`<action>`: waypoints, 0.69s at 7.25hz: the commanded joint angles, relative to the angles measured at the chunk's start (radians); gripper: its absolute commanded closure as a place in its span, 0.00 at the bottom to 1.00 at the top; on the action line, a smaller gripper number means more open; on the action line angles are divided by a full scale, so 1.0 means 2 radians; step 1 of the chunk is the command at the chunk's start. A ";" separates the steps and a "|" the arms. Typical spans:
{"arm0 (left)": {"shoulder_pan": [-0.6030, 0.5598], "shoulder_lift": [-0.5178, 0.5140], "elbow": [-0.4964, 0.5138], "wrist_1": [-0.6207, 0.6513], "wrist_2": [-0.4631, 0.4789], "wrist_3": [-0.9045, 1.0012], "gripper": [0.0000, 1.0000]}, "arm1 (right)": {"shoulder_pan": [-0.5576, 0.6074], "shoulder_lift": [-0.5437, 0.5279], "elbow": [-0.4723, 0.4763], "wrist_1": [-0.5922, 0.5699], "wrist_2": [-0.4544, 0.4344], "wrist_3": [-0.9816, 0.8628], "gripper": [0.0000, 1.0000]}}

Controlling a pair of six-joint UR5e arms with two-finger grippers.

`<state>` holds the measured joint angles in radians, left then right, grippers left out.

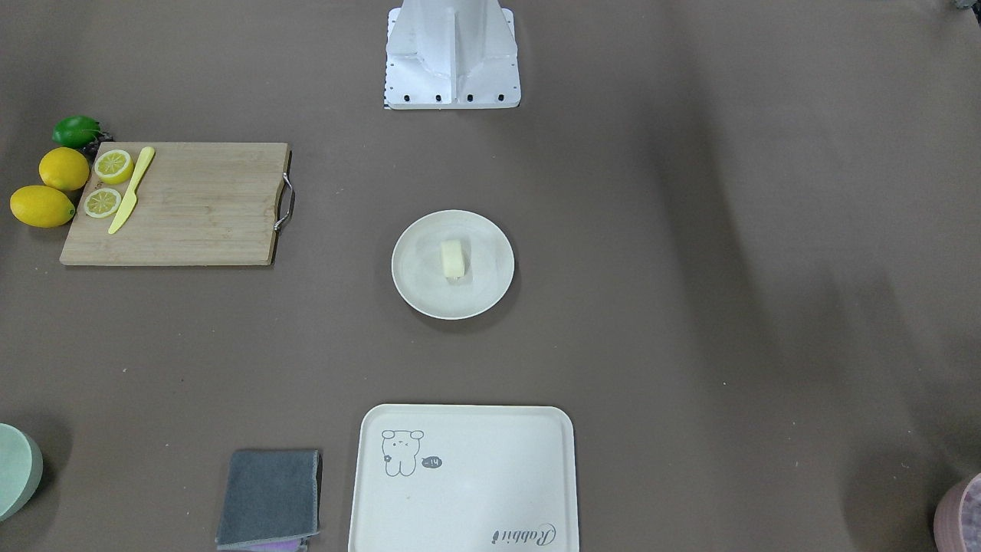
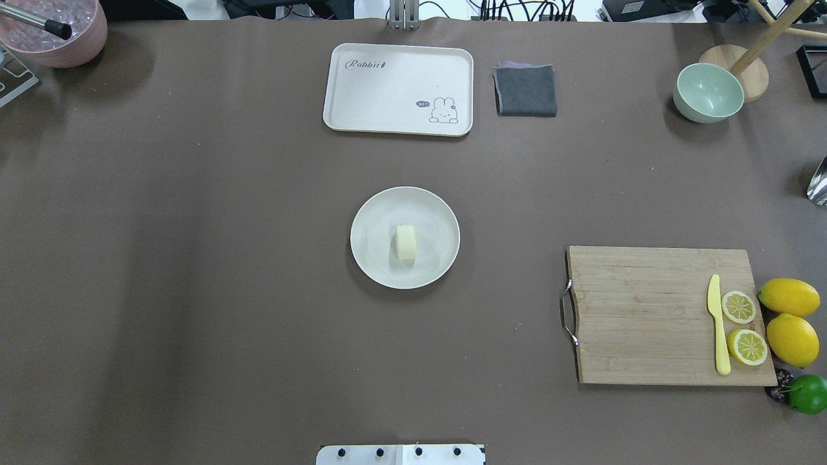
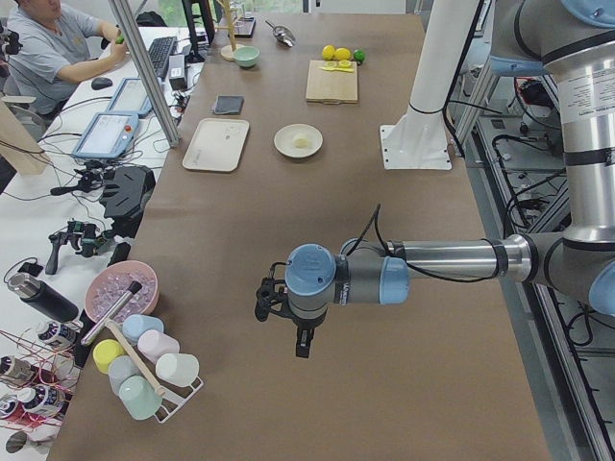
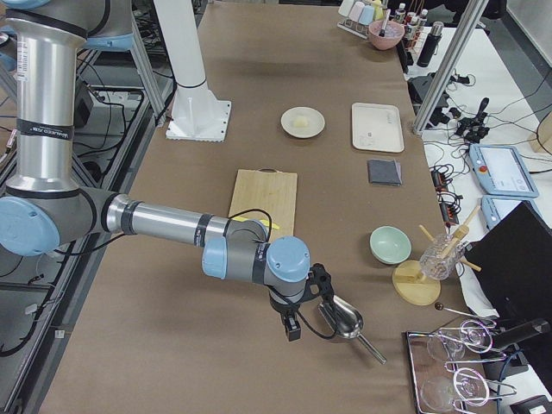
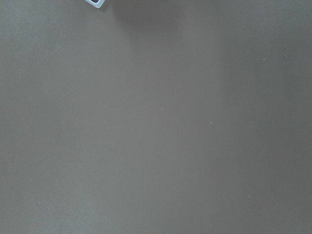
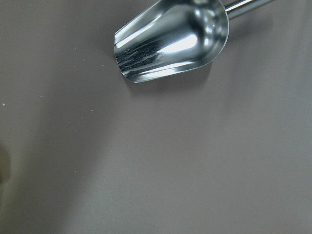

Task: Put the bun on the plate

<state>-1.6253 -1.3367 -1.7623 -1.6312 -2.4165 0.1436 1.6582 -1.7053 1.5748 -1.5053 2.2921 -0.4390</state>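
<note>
The pale cream bun (image 2: 406, 242) lies on its own near the middle of the round off-white plate (image 2: 375, 219) at the table's centre; the front view also shows the bun (image 1: 453, 259) on the plate (image 1: 418, 276). No gripper touches either. My left gripper (image 3: 302, 348) appears only in the left side view, hanging over bare table far from the plate, and I cannot tell its state. My right gripper (image 4: 291, 329) appears only in the right side view, beside a metal scoop (image 4: 341, 321), state also unclear. The wrist views show no fingers.
A rabbit tray (image 2: 398, 88) and grey cloth (image 2: 526, 90) lie beyond the plate. A cutting board (image 2: 646, 313) carries a yellow knife (image 2: 717, 323) and lemon slices, with lemons (image 2: 789, 320) beside it. A mint bowl (image 2: 707, 92) stands far right. A person (image 3: 53, 48) sits at a side desk.
</note>
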 commanded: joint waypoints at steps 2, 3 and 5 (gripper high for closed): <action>0.000 -0.005 0.011 -0.021 -0.001 0.000 0.02 | 0.000 -0.003 0.004 0.001 0.001 0.000 0.00; 0.000 -0.004 0.012 -0.028 -0.001 -0.002 0.02 | 0.000 -0.003 0.006 0.001 0.004 0.000 0.00; 0.002 -0.006 0.012 -0.027 -0.001 -0.003 0.02 | -0.001 0.002 0.005 -0.001 0.004 0.001 0.00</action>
<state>-1.6225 -1.3468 -1.7382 -1.6845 -2.4178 0.1389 1.6580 -1.7049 1.5851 -1.5047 2.2994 -0.4384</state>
